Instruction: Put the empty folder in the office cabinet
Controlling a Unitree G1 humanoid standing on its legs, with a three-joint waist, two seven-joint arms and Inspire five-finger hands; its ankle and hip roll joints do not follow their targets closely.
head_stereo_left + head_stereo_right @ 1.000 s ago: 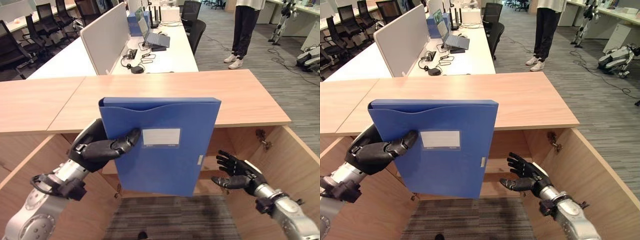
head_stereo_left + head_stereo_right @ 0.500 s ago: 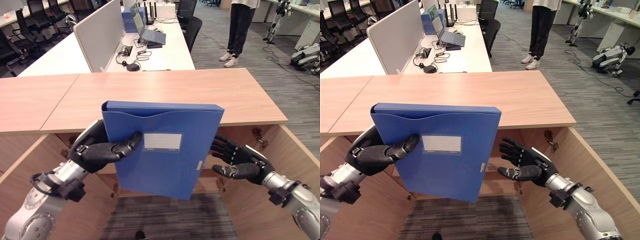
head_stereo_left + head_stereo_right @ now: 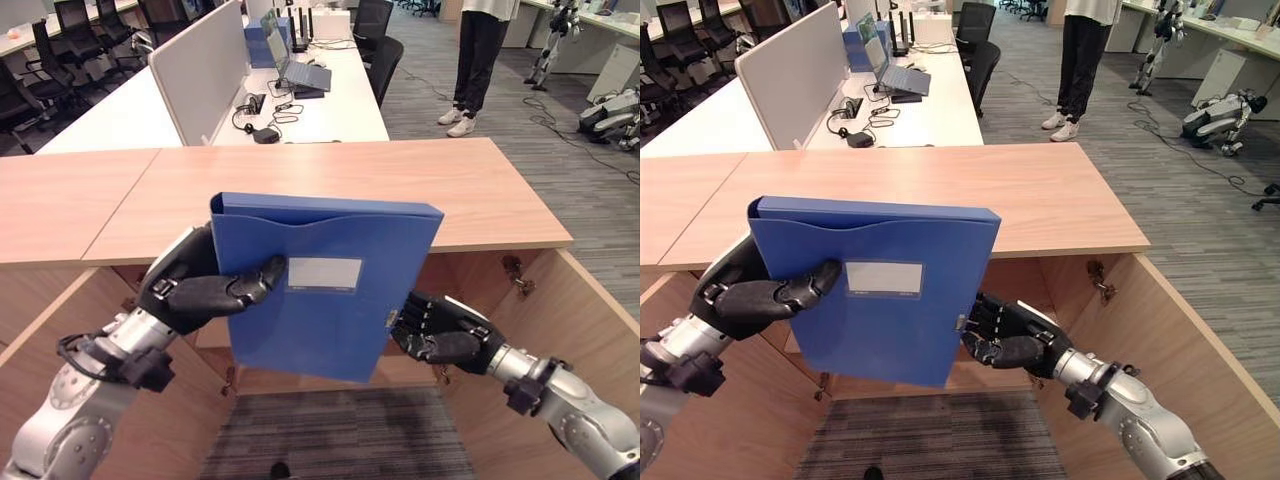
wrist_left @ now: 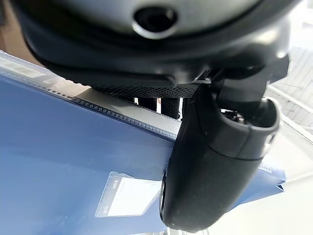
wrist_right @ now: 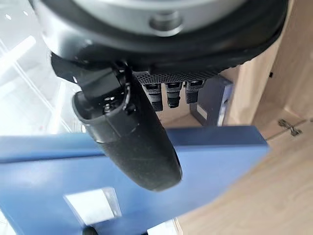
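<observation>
Trouble, if it comes, will likely come from the grip: the blue box folder point(image 3: 325, 285) hangs upright in the air in front of the open office cabinet point(image 3: 560, 330), in front of the near edge of the wooden table point(image 3: 400, 180) that tops the cabinet, and only one of its side edges is clearly held. The left hand point(image 3: 200, 290) has its thumb curled across the front face by the white label while its fingers go round the back, so that side is clamped. The right hand point(image 3: 435, 330) presses in at the lower part of the opposite edge, thumb lying over the face in its wrist view, fingers tucked behind; whether it has closed on the folder, and how firmly, I can't judge. An empty folder like that is light and slick, so if the squeeze comes from one side only, it could twist or pop out and fall to the carpet. Its top corners stand well above the table's near edge, so pushed straight in it could catch there. The open cabinet doors flank both arms closely, and a person point(image 3: 485, 55) stands well apart at the back of the room.
</observation>
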